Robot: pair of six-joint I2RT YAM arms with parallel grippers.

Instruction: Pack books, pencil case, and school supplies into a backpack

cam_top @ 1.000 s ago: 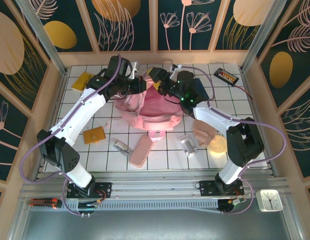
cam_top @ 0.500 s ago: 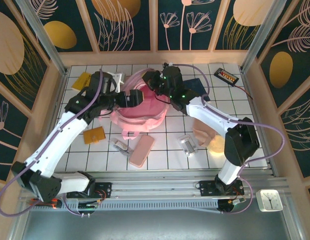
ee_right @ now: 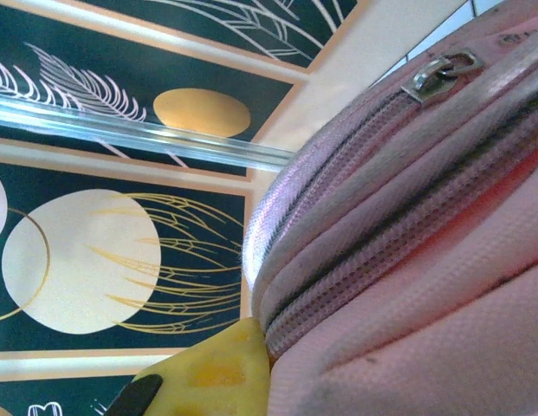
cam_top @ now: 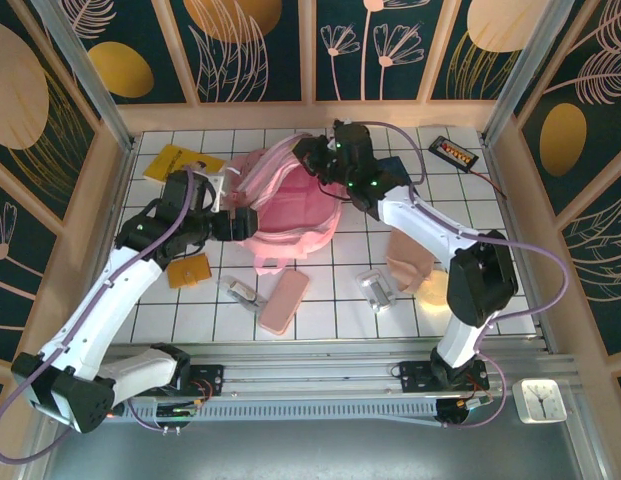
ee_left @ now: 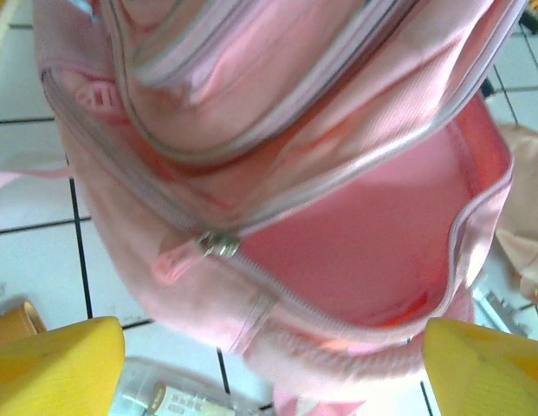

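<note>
Pink backpack [cam_top: 290,212] gapes unzipped; the right gripper [cam_top: 312,160] pinches its far rim, and the left gripper [cam_top: 233,222] hangs spread wide beside it.

The bench [cam_top: 470,215] holds one pink backpack [cam_top: 290,212], two thin books, namely a yellow book [cam_top: 173,160] and a navy book [cam_top: 398,167], one salmon-pink pencil case [cam_top: 282,302], one orange-brown pad [cam_top: 188,270], two clear plastic packs, a first pack [cam_top: 242,293] and a second pack [cam_top: 378,289], and one black slab [cam_top: 455,152] with an orange label.
</note>
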